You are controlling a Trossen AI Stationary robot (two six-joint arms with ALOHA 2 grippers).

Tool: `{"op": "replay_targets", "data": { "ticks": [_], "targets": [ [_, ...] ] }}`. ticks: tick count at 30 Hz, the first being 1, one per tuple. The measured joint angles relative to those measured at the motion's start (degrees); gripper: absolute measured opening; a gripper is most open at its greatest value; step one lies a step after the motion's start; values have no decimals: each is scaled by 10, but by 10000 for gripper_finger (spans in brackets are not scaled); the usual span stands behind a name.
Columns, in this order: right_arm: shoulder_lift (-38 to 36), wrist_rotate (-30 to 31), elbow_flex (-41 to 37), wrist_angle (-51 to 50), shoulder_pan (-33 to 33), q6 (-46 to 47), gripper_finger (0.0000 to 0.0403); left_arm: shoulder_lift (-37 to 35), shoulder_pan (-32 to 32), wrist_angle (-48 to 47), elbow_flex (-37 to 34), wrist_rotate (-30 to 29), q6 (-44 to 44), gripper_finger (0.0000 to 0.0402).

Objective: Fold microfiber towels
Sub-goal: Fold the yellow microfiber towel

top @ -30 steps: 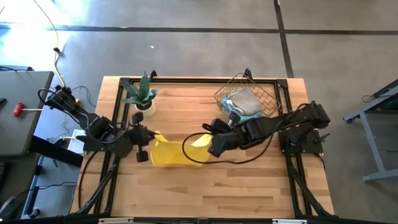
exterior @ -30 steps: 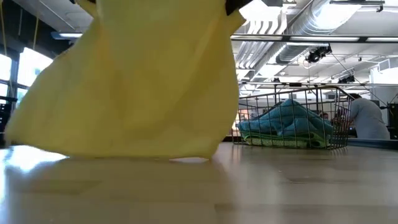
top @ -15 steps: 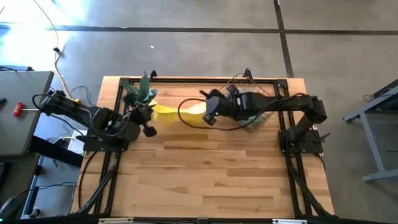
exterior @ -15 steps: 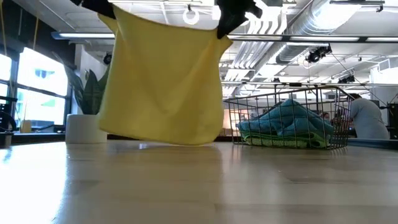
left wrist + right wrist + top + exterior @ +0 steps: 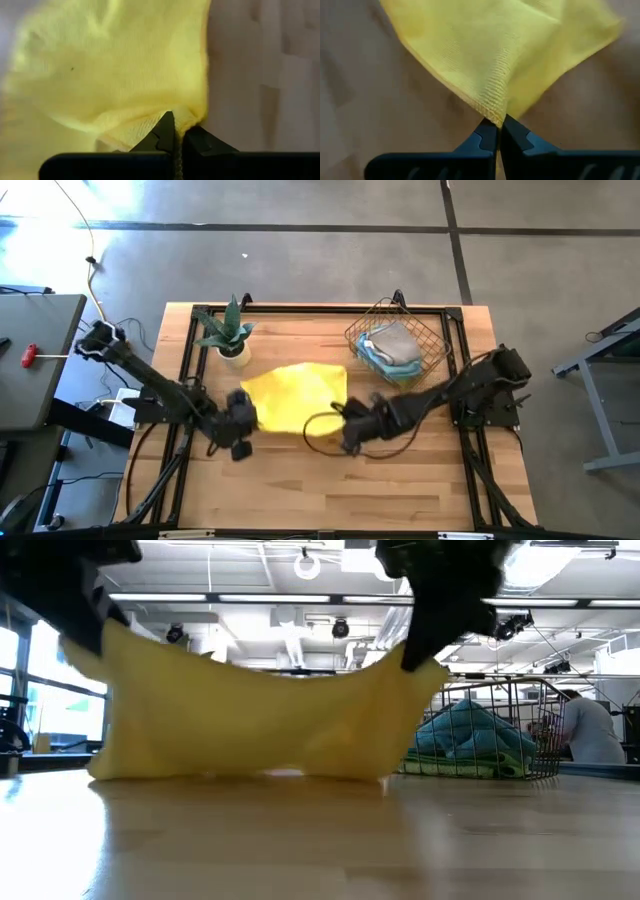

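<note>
Left pincer (image 5: 240, 432): clamped on one near corner of the yellow towel (image 5: 296, 397). Right pincer (image 5: 345, 427): clamped on the other near corner. Yellow towel: stretched between both pincers, held corners raised, far edge resting on the wooden surface (image 5: 330, 480). Wire basket (image 5: 398, 343): at the far right, holding grey, blue and green towels (image 5: 392, 346). Potted plant (image 5: 227, 333): at the far left.
</note>
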Motion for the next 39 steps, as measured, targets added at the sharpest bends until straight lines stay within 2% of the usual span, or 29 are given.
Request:
{"op": "replay_targets", "data": {
  "ticks": [4,8,16,21,27,34,39],
  "targets": [
    [0,-59,-70,129,39,18,0,66,-38,131,-25,40,-39,0],
    [3,-85,-100,191,61,4,0,131,-60,221,-19,105,-43,0],
    [16,-127,-103,169,66,-29,13,200,-48,232,14,296,-39,0],
    [16,-178,-101,173,66,-141,17,199,-45,232,23,373,-34,0],
    [15,-156,-100,168,40,-289,14,179,-39,185,25,344,-46,0],
    [16,-89,-100,154,-15,-477,9,172,-20,-3,25,290,-90,0],
    [16,-56,-100,156,-57,-574,9,172,-6,-85,25,234,-95,0]
  ]
}}
